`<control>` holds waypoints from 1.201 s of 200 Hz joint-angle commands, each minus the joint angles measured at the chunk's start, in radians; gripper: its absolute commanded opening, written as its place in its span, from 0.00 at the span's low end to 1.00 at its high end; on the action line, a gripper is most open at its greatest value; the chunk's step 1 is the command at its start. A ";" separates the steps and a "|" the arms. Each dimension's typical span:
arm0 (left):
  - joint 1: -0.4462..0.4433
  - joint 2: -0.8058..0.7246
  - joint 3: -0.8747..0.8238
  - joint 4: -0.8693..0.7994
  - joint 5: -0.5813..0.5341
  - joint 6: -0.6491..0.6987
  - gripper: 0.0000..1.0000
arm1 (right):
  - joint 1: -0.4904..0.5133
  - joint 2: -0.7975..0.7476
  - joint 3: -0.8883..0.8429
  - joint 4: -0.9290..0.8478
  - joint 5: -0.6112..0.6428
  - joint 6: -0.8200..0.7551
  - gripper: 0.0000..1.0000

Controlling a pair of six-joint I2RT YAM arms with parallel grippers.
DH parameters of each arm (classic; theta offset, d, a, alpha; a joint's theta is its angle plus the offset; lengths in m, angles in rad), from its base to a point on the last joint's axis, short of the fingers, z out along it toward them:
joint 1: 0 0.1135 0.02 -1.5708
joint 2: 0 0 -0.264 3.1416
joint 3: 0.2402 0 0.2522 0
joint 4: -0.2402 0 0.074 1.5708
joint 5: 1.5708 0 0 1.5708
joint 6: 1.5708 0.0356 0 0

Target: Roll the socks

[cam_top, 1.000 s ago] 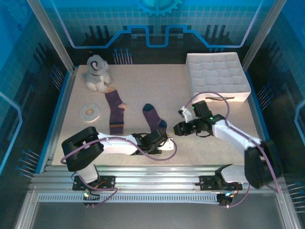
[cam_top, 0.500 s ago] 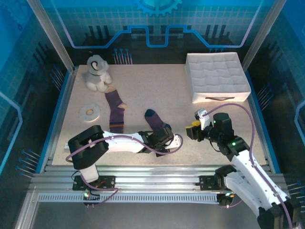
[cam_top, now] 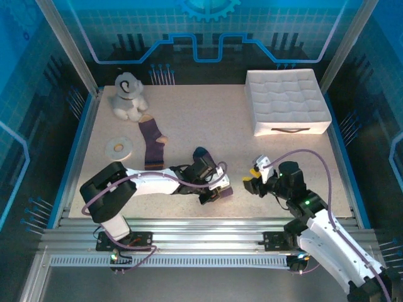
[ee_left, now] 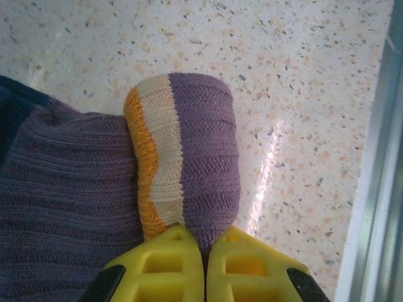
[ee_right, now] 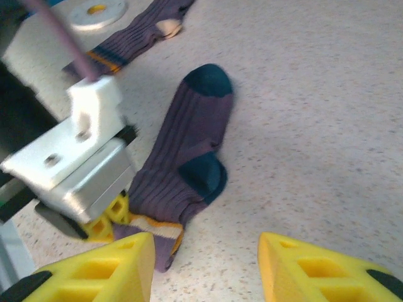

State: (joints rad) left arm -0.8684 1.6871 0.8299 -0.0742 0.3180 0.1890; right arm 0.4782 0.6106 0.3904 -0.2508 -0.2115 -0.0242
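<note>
At the left of the table, top view:

1. Striped-cuff sock. It lies flat and unrolled, well apart from its mate.
2. Navy-toed sock. It sits at the centre near the front edge, with its toe pointing away from the arms. The orange-and-cream cuff is folded back over the purple leg.
3. Left gripper. It is pinched tight on that cuff fold, with no gap between the jaws.
4. Right gripper. It is partly open and holds nothing, hovering just beside the cuff end.

Risks, as judged:
- Nothing pins the toe, so a push from the left gripper could slide the whole sock instead of turning it.
- The pinch holds only a narrow edge, so the fold could slip out or spring open.
- The metal rail lies near, so the fingers could strike it.
- With the socks this far apart, one may be rolled without the other.
</note>
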 commanded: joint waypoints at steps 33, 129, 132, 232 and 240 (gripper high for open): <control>0.086 0.122 0.008 -0.142 0.213 -0.062 0.00 | 0.196 0.116 0.051 0.079 0.166 -0.176 0.48; 0.205 0.152 0.014 -0.149 0.352 -0.117 0.00 | 0.320 0.326 0.154 -0.037 0.214 -0.600 0.50; 0.209 0.152 0.016 -0.151 0.356 -0.117 0.00 | 0.324 0.332 0.154 -0.037 0.215 -0.609 0.50; 0.253 0.170 0.064 -0.216 0.437 -0.111 0.00 | 0.372 0.644 0.232 0.025 0.199 -0.751 0.49; 0.255 0.174 0.066 -0.220 0.442 -0.116 0.00 | 0.377 0.663 0.238 0.024 0.198 -0.759 0.49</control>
State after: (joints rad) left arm -0.6270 1.8206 0.8951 -0.2016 0.7635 0.0837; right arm 0.8257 1.2289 0.5922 -0.2451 0.0078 -0.7364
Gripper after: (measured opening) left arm 0.029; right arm 0.493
